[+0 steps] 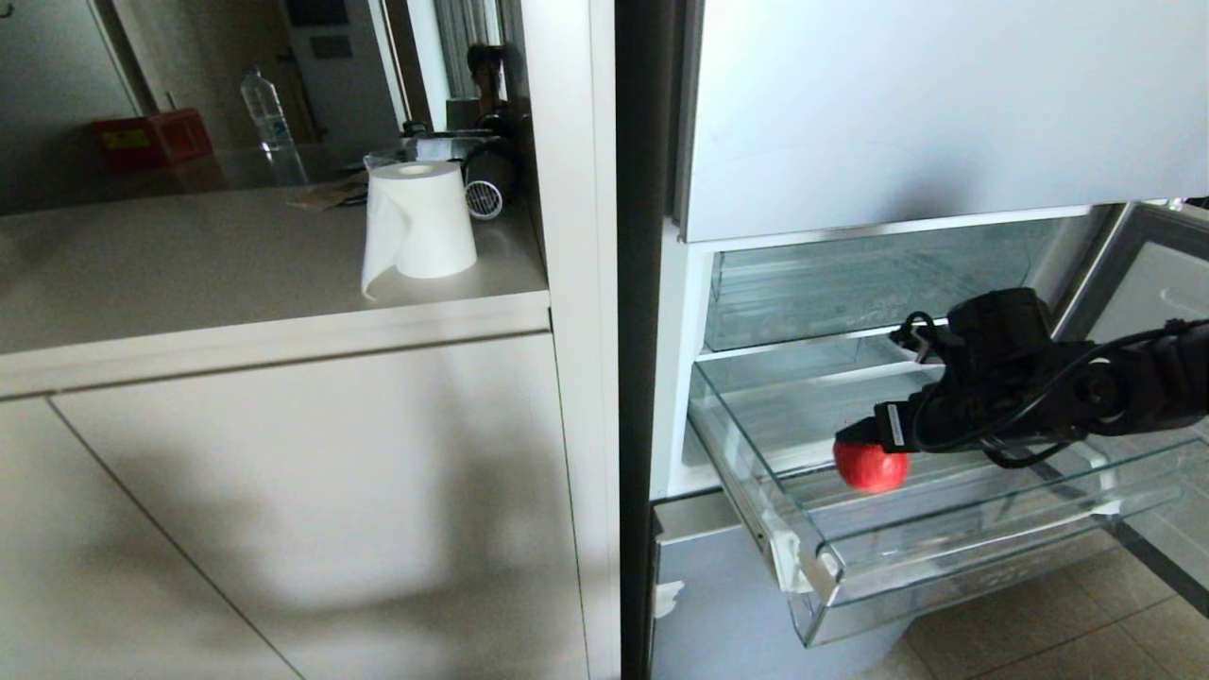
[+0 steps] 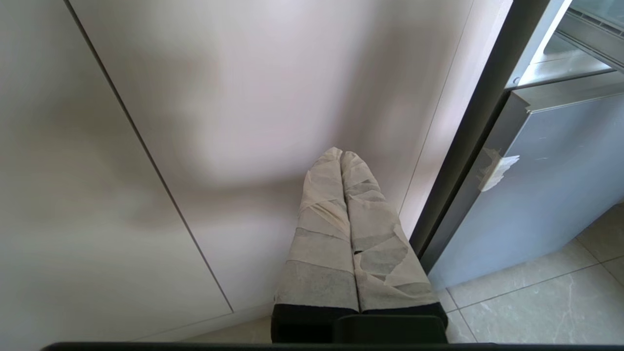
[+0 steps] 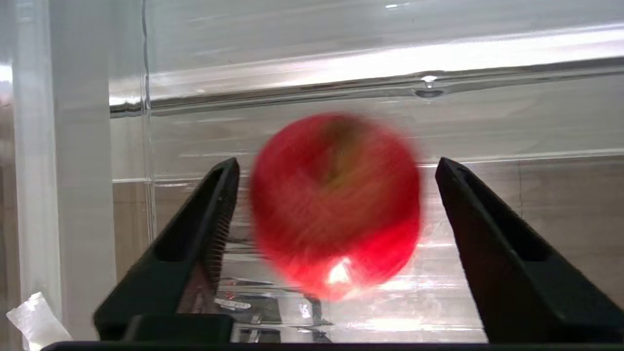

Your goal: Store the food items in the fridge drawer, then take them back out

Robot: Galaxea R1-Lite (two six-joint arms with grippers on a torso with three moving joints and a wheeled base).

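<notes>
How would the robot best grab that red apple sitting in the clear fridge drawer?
Probably across the red apple's widest middle, one finger on each rounded side, coming down from above through the fridge drawer's open top. It is round with its stem dimple facing the right gripper, whose jaws already stand open on either side without touching it.

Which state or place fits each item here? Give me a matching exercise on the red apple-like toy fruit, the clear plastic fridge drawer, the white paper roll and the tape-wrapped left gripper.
Things:
1. red apple-like toy fruit
2. clear plastic fridge drawer
3. white paper roll
4. tape-wrapped left gripper

Places or states:
A. pulled out of the fridge
B. shut, by the cabinet door
C. between the open right gripper's fingers, clear of both
D. standing on the beige counter

Pairs: 1-C, 2-A, 3-D, 4-B
</notes>
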